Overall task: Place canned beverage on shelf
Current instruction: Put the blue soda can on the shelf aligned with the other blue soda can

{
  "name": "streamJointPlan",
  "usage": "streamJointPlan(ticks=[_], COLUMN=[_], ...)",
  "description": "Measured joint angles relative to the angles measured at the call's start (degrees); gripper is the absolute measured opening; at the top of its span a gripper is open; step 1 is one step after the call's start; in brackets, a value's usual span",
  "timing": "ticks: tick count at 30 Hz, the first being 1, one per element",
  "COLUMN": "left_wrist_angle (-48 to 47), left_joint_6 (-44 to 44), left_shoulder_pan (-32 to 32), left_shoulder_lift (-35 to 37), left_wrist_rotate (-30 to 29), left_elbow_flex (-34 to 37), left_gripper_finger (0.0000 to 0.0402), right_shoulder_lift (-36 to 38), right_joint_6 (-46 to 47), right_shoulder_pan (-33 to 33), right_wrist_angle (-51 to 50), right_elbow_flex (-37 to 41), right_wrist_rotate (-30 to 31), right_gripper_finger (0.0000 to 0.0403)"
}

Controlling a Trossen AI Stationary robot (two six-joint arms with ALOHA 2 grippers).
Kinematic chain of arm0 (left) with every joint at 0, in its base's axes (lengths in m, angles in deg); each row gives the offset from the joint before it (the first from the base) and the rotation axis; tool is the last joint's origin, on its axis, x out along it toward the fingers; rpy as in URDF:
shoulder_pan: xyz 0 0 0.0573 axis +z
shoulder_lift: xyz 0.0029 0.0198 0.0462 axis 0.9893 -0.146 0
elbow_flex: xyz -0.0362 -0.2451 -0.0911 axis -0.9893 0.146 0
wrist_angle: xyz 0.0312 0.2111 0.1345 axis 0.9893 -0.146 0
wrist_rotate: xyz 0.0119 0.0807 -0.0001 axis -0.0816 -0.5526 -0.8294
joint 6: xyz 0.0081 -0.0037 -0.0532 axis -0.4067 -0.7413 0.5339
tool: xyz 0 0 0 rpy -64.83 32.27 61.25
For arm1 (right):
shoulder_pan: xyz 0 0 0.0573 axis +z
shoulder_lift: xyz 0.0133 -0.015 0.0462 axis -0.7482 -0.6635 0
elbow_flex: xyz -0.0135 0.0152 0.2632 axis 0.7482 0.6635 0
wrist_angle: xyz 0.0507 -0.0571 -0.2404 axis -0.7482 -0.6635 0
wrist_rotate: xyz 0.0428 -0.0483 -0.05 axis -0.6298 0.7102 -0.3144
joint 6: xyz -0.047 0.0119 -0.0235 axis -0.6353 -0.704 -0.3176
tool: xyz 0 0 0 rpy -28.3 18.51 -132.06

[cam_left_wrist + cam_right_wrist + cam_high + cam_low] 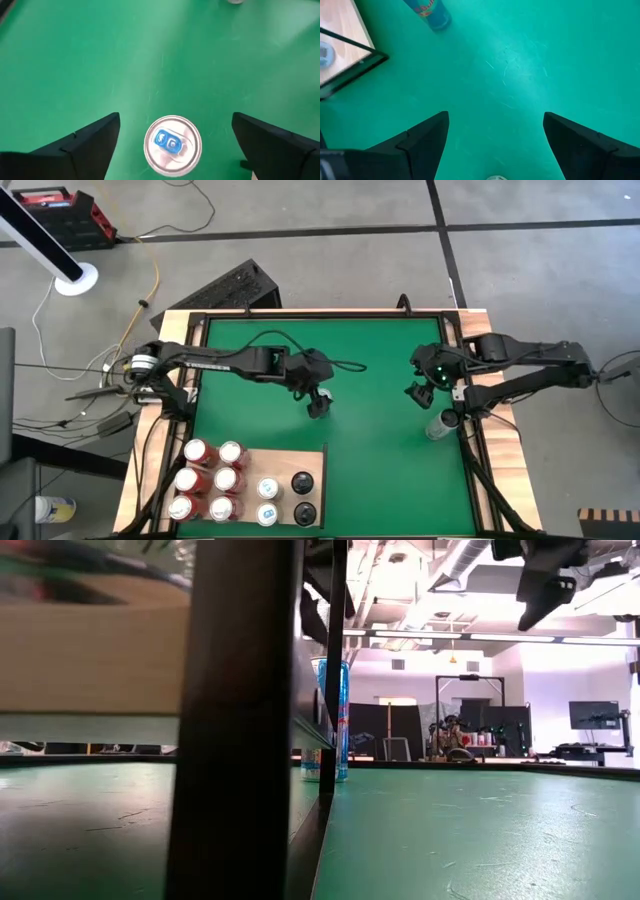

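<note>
The shelf (255,484), a pale wood board at the green mat's (370,370) near-left corner, carries 6 red-topped cans (207,478), 2 white-topped (267,501) and 2 dark-topped (303,498). The left pincer (318,404) hangs over the mat's middle with its fingers (85,145) spread wide apart, directly above an upright canned beverage (173,145): silver lid, blue tab, blue-and-silver side in the low view, standing free on the mat. The right pincer (424,388) hovers open near the mat's right edge, just beside another silvery can (438,424). The counter's mat is scuffed; beyond it, an open room with ceiling ducts and monitors.
</note>
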Motion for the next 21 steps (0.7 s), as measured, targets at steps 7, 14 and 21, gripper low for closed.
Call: streamJointPlan(ticks=[7,14,21], left_wrist_angle=[-0.3,-4.1,-5.0], left_joint_6=[12.9,19.3,22.3], left_shoulder_pan=[0.0,-0.5,-1.1], left_shoulder_lift=[-4.0,-6.5,-6.5], left_wrist_rotate=[-1.7,-2.5,-5.3], left_elbow_flex=[0.0,0.0,0.0], left_gripper_finger=[0.0377,0.0378,0.0378], right_shoulder_lift=[0.8,0.8,0.8], right_joint_6=[-4.3,-7.1,-7.9], right_shoulder_pan=[-0.2,-0.2,-0.2], right_wrist_angle=[1.3,2.7,2.7], right_elbow_flex=[1.7,1.7,1.7], right_wrist_rotate=[0.0,-0.2,-0.2], right_gripper_finger=[0.0348,0.0348,0.0348])
